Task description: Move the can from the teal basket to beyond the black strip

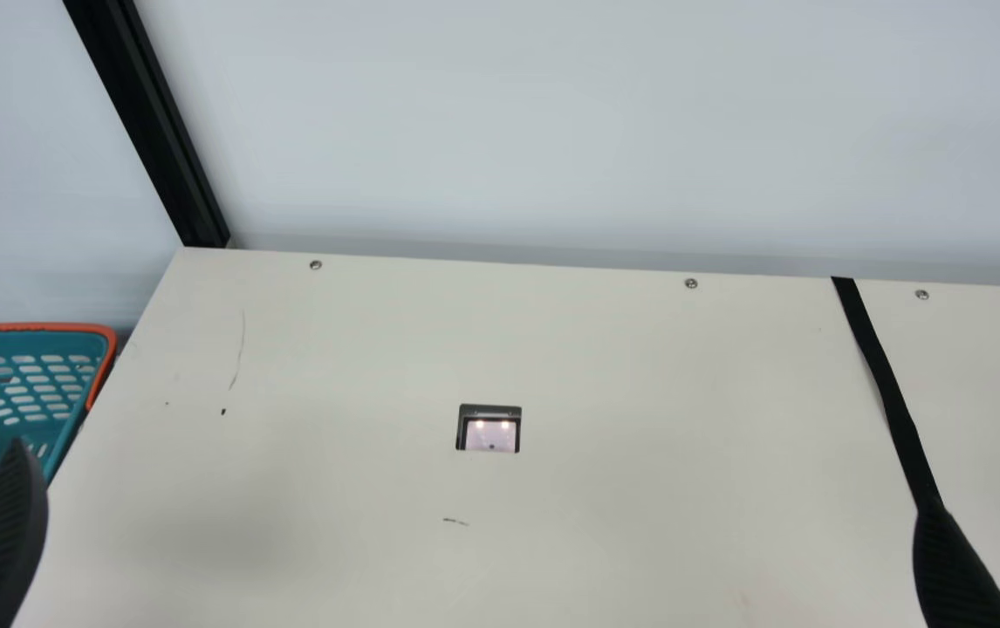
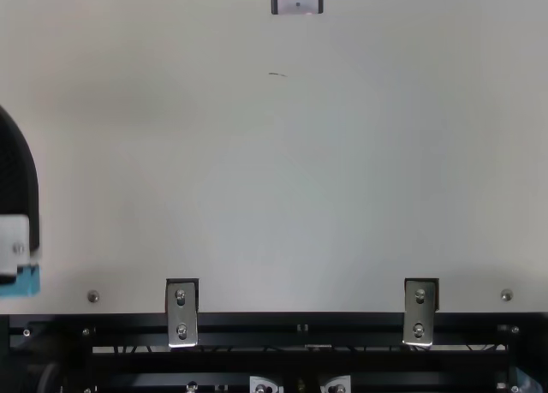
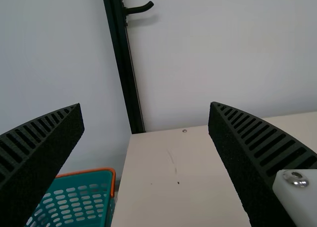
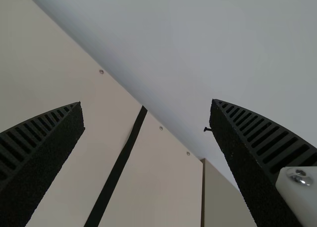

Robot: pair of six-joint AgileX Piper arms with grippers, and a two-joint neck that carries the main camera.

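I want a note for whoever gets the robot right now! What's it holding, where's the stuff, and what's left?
Left gripper: jaws open, nothing between them.
Right gripper: jaws open, nothing between them.
Things: the teal basket is beside the table, past its left edge in the main view. The black strip runs across the table's right part.
Done: the can's move seems not yet done, though I can't be sure.
Left: likely grip the can in the basket, carry it past the strip, then let go.
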